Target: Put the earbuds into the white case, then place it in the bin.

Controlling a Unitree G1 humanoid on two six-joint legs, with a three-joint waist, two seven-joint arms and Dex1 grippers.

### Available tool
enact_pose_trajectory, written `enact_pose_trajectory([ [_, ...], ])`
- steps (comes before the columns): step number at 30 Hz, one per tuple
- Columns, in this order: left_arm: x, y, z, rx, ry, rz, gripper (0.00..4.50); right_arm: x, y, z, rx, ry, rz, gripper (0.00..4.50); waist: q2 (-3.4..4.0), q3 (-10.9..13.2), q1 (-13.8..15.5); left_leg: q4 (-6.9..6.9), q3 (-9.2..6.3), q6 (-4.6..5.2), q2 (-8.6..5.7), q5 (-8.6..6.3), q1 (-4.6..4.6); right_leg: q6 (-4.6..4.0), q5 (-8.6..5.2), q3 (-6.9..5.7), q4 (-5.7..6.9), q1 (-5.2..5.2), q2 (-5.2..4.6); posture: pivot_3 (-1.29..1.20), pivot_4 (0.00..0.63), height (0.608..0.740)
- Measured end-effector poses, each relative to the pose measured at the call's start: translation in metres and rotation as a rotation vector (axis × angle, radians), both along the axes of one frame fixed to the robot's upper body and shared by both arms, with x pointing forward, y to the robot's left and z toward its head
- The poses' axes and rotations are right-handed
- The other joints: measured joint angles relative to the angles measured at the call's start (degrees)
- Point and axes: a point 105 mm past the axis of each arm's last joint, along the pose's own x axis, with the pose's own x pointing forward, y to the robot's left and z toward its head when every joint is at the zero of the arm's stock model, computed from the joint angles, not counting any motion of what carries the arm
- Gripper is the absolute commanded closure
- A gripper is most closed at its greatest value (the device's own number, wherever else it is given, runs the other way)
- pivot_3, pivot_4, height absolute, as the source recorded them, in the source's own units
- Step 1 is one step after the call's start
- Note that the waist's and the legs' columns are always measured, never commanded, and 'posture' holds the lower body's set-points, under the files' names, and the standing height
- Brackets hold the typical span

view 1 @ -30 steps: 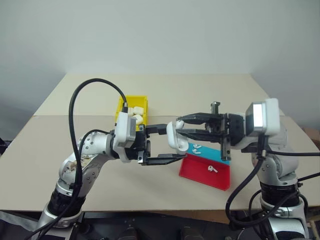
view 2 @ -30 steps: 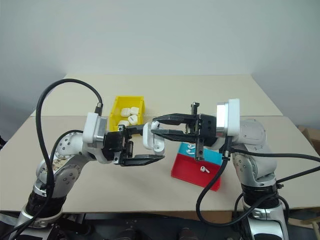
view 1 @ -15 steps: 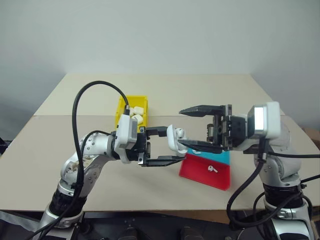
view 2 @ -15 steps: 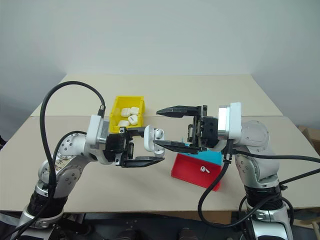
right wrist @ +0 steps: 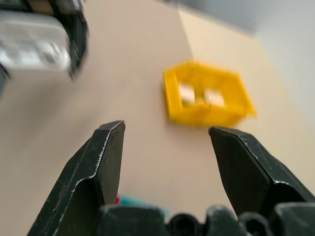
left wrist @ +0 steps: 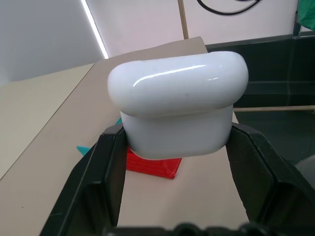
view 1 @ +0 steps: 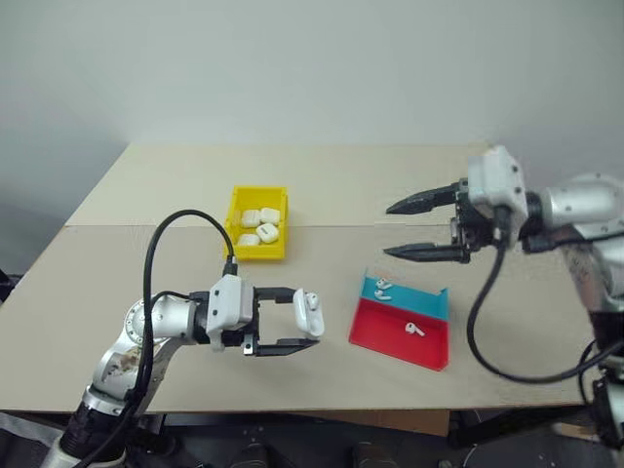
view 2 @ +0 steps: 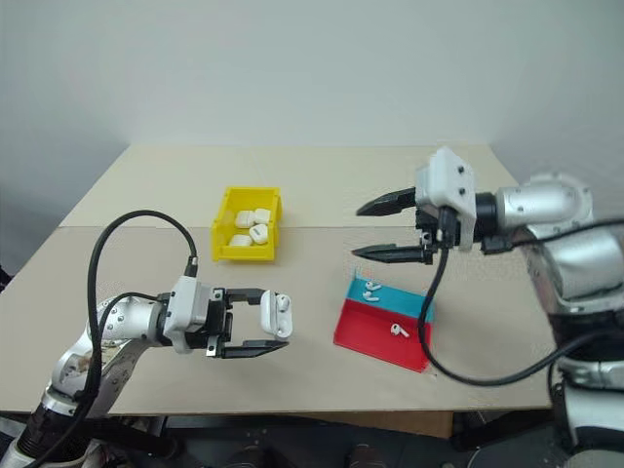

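Observation:
My left gripper point(view 1: 314, 323) hangs low over the table's front, shut on the white case point(view 1: 309, 312), which stands upright between its fingers. In the left wrist view the case point(left wrist: 177, 108) has its lid open. My right gripper point(view 1: 389, 230) is open and holds nothing, raised above the table to the right, well apart from the case. Two earbuds point(view 1: 382, 290) lie on the blue part of a tray and a third earbud point(view 1: 416, 330) on its red part. The yellow bin point(view 1: 236, 219) stands behind my left arm with several white cases inside.
The flat red and blue tray point(view 1: 429, 349) lies tilted between my two arms, near the front. Bare tan table surrounds the bin and tray. A seam runs across the table under the bin.
My right gripper opened, let go of an earbud in the case and swung back and away to the right. My left gripper sank toward the table's front with the case.

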Motion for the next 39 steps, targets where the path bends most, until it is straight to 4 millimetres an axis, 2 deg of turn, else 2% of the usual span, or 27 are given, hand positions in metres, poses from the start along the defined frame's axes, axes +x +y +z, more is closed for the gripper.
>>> enact_pose_trajectory([
  [5,-0.003,0.003,-0.009,0.043,-0.017,0.010,1.76,0.026,0.002,-0.035,-0.299,0.103,-0.063,1.22,0.00,0.00,-0.16,-0.03,0.03,0.00,0.00,0.00,-0.08,0.09,0.03,0.02,0.06,-0.13,0.02,0.00,0.150,0.740],
  [12,-0.006,-0.001,-0.014,0.037,-0.007,0.011,1.76,0.061,0.011,-0.075,-0.545,0.115,-0.070,1.22,0.01,0.01,0.34,-0.02,0.04,0.00,-0.01,0.00,-0.22,0.24,0.22,-0.01,0.05,-0.21,0.00,0.00,0.150,0.740],
  [15,-0.006,-0.002,-0.013,0.034,-0.013,0.019,1.76,0.068,0.012,-0.085,-0.608,0.109,-0.050,1.22,0.01,0.01,0.30,-0.03,0.05,0.00,-0.01,0.00,-0.22,0.24,0.22,-0.02,0.06,-0.22,0.01,0.00,0.150,0.740],
  [25,-0.008,-0.001,-0.017,0.050,-0.012,0.043,1.76,0.085,0.013,-0.114,-0.707,0.135,-0.031,1.22,0.02,0.01,0.04,-0.03,0.04,0.00,0.00,0.01,-0.18,0.22,0.23,-0.01,0.13,-0.22,0.03,0.00,0.150,0.740],
  [36,-0.008,-0.001,-0.016,0.047,-0.025,0.060,1.76,0.091,0.009,-0.118,-0.744,0.101,-0.030,1.22,0.03,0.02,0.10,-0.03,0.04,0.00,0.00,0.01,-0.18,0.22,0.24,-0.02,0.13,-0.21,0.03,0.00,0.150,0.740],
  [39,-0.008,-0.001,-0.016,0.046,-0.026,0.063,1.76,0.091,0.006,-0.120,-0.753,0.107,-0.032,1.81,0.03,0.02,0.10,-0.03,0.04,0.00,0.00,0.01,-0.18,0.22,0.24,-0.01,0.13,-0.21,0.03,0.00,0.150,0.740],
])
